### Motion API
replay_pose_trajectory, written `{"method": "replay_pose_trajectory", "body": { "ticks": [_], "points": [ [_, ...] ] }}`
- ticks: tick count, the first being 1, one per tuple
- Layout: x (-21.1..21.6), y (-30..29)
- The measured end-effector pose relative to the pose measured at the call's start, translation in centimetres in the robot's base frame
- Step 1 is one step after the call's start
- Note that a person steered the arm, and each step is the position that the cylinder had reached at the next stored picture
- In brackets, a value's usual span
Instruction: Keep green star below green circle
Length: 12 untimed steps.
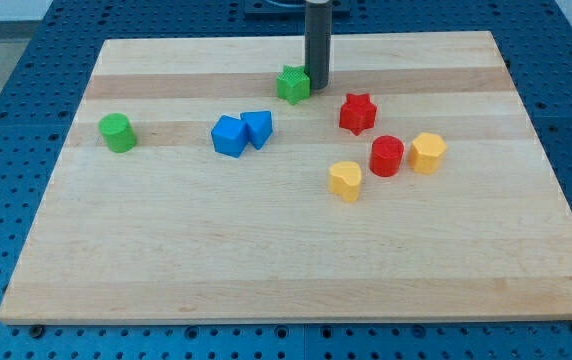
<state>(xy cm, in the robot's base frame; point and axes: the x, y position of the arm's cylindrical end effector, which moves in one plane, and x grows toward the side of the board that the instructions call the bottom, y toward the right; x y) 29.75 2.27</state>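
The green star [292,84] lies near the view's top centre of the wooden board [266,260]. The green circle [118,132] sits far to the view's left, a little lower in the view than the star. My tip [318,85] stands right beside the star's right edge, touching it or nearly so. The rod rises straight up out of the view's top.
Two blue blocks [241,133] sit together left of centre. A red star [358,113], a red circle [387,156], a yellow hexagon [427,152] and a yellow heart [345,181] cluster at the right of centre. Blue perforated table surrounds the board.
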Motion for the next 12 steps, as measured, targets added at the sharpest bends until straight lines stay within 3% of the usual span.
{"method": "replay_pose_trajectory", "body": {
  "ticks": [6,12],
  "points": [
    [0.5,-11.0],
    [7.1,-19.9]
  ]
}}
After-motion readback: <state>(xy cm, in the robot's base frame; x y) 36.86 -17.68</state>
